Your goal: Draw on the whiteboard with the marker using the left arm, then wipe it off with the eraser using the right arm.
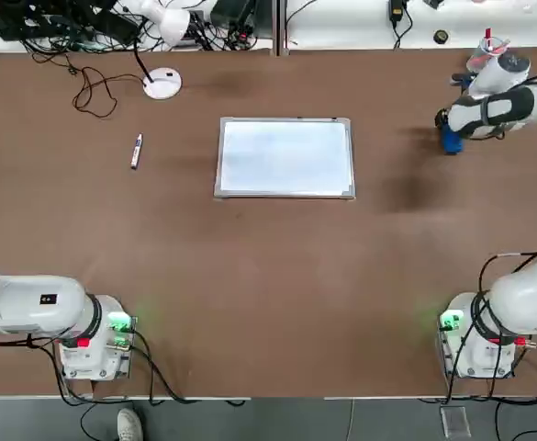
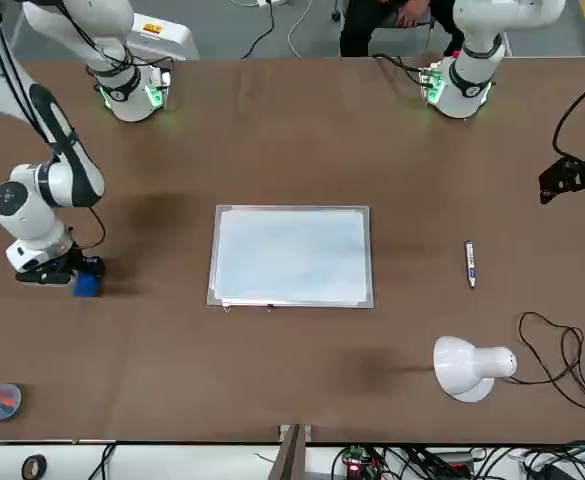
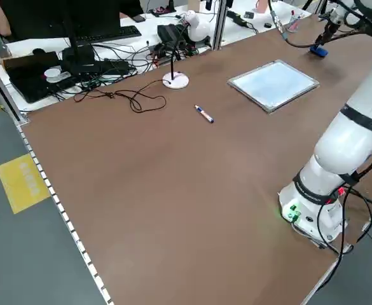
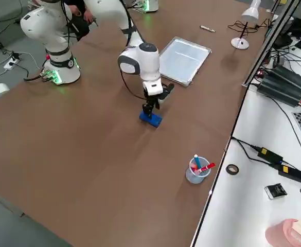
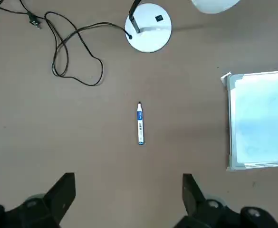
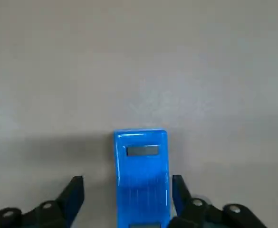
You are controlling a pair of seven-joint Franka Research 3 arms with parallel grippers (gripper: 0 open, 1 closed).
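Blue eraser (image 6: 141, 175), near end cut off

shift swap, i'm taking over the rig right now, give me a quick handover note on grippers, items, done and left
Left gripper: open, parked above the marker, which lies on the table left of the whiteboard.
Right gripper: open, fingers either side of the eraser, which sits on the table right of the board.
Done: board looks clean apart from faint smudges.
Left: apparently only pulling the right arm back.
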